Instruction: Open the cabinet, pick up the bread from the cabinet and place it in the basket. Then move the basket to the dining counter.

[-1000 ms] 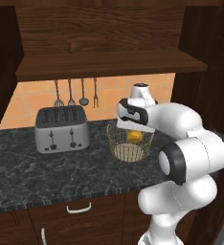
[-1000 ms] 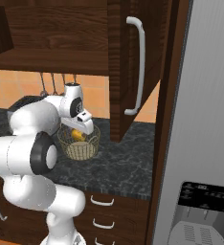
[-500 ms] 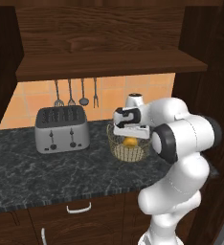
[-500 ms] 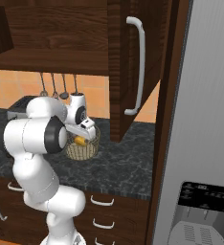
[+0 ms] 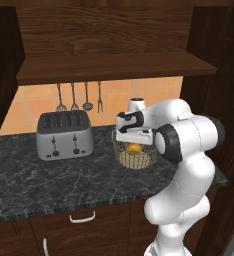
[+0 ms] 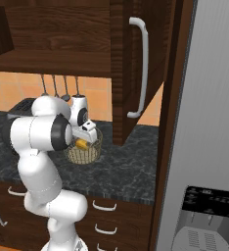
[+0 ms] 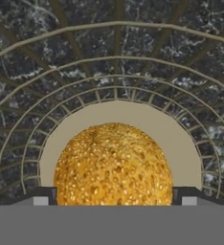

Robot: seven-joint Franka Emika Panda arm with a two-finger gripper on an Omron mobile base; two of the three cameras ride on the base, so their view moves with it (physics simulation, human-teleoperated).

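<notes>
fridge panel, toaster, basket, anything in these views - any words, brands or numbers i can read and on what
None can be read.
Fridge dispenser panel: rows of pale marks, too small and blurred to read.
Toaster: knobs and levers, no legible label.
Basket, bread, cabinet door: no text.

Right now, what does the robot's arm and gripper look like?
The arm is glossy white, built of rounded, bulbous segments with dark grey rings at the joints. The gripper has a white boxy body with dark trim; its fingertips are small and dark. No cables or markings show.
</notes>
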